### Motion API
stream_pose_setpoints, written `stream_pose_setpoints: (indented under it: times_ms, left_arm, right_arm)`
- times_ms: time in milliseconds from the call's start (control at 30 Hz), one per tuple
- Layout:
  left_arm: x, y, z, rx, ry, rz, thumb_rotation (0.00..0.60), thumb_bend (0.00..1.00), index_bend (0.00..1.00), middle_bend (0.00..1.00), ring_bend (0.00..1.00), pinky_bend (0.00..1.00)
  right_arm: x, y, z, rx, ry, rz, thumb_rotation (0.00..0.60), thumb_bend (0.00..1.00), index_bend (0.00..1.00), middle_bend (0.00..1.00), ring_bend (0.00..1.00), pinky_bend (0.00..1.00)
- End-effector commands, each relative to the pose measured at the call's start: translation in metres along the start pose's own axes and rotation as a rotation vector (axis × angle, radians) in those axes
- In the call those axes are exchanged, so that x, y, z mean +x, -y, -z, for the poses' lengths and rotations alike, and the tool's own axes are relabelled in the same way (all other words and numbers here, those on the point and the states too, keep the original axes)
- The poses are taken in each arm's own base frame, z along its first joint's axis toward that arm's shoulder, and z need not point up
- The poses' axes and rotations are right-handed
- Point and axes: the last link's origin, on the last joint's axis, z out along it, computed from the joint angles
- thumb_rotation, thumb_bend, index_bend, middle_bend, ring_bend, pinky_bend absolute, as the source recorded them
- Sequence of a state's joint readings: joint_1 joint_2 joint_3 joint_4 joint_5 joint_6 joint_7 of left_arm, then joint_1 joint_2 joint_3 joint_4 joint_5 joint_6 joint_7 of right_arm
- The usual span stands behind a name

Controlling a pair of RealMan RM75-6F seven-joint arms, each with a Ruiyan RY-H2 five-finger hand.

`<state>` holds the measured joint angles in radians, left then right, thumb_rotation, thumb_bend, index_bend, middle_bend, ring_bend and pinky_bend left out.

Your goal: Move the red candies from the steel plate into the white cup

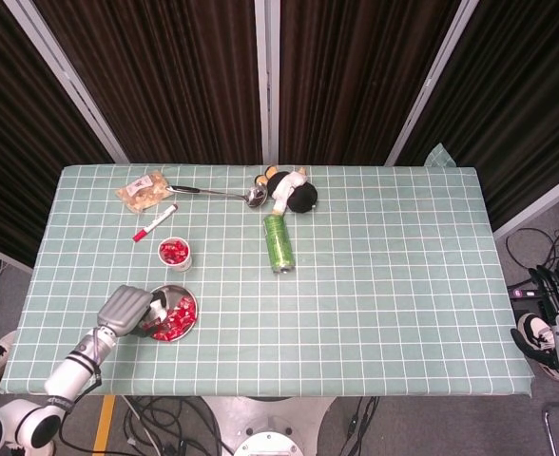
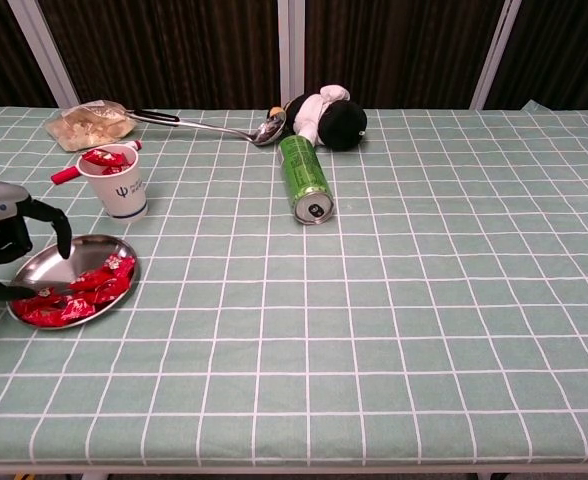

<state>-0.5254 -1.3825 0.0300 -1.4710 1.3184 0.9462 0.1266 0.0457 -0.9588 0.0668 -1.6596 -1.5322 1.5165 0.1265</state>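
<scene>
Left robot hand [image 2: 4, 235], fingers apart and empty, is poised over the steel plate [image 2: 49, 258]; red candies [image 2: 84, 285] lie at its 4 o'clock; white cup [image 2: 114, 182] at 1 o'clock.

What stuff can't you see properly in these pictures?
- Left hand: the chest view's left edge cuts it off; whether its fingers touch a red candy on the steel plate cannot be told.
- Right hand: cut off by the head view's right edge.
- White cup: how deep its candies go is hidden by its wall.
- Snack bag: contents too small to name in the head view.
</scene>
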Motion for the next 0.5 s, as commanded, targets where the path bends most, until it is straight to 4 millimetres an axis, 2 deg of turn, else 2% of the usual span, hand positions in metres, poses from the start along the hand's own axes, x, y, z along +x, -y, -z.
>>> stream_pose_setpoints:
  times_ms: [33,500]
  left_arm:
    - [-0.004,-0.001,0.0,0.006,0.009,0.01,0.6,0.23,0.48,0.98,0.87,0.99]
    - [-0.015,0.003,-0.007,0.028,0.037,0.005,0.6,0.23,0.48,0.98,0.87,0.99]
  right_arm:
    - [0.0,0.0,0.001,-0.002,0.001,0.0,0.6,0.2,0.02,0.06,0.0,0.15]
    - [0.0,-0.001,0.001,-0.004,-0.002,0.001,0.6,0.2,0.02,0.06,0.0,0.15]
